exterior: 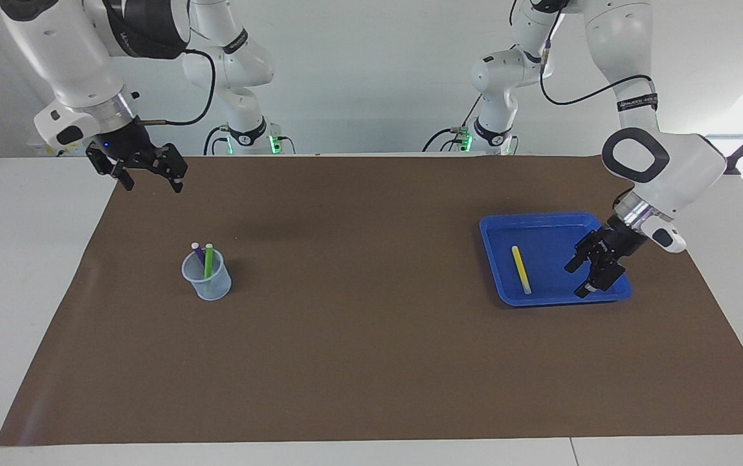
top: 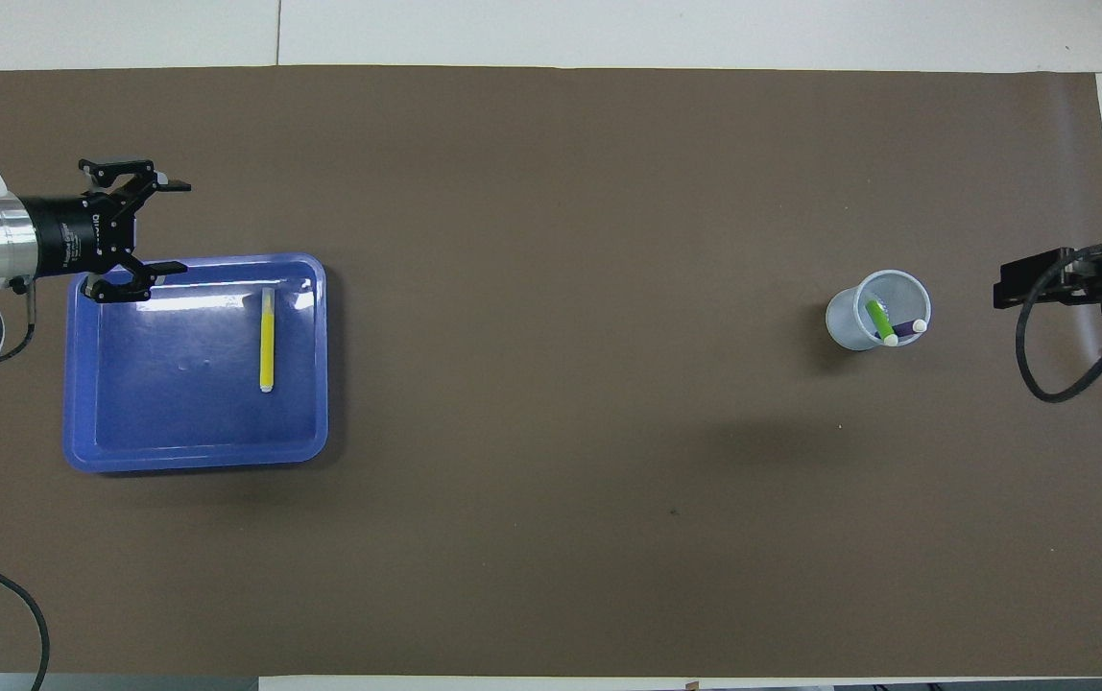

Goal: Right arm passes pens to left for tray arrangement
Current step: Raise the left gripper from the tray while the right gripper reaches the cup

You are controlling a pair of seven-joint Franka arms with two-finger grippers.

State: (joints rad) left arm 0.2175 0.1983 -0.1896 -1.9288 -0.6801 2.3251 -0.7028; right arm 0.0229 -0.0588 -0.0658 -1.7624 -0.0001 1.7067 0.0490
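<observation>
The yellow pen lies flat in the blue tray. The left claw hangs over the tray, fingers apart, empty. The purple pen and green pen stand in the cup. The right claw, fingers apart, waits above the tabletop.

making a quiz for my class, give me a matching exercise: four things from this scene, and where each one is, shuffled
Things:
1. yellow pen
2. green pen
3. left gripper
4. right gripper

Places:
A. standing in the cup
B. up over the mat's right-hand end
C. lying flat in the tray
D. open, over the tray's corner

Pairs: 1-C, 2-A, 3-D, 4-B
</observation>
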